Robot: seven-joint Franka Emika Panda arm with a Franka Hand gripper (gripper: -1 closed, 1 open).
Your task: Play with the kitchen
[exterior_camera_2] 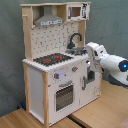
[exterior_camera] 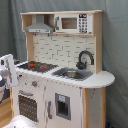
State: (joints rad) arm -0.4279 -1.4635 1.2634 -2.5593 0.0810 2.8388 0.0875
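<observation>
The kitchen (exterior_camera_2: pixel 55 65) is standing upright on a wooden tabletop (exterior_camera_2: pixel 95 115) before a grey curtain (exterior_camera: pixel 114 45). The arm (exterior_camera_2: pixel 107 62) is hanging at its front panel, gripper (exterior_camera_2: pixel 90 76) pointing sideways beside the door; finger state cannot be determined. Nothing is appearing opened or moved; play is barely beginning.

So what we've got holding everything up is a light wooden tabletop (exterior_camera_2: pixel 30 120), running along the bottom of the frame in the second exterior view, with a dark seam cutting through it lower centre. The tall white-and-light-wood toy kitchen (exterior_camera_2: pixel 55 85) stands straight on it, base flat on the wood, filling the middle of the frame.
</observation>
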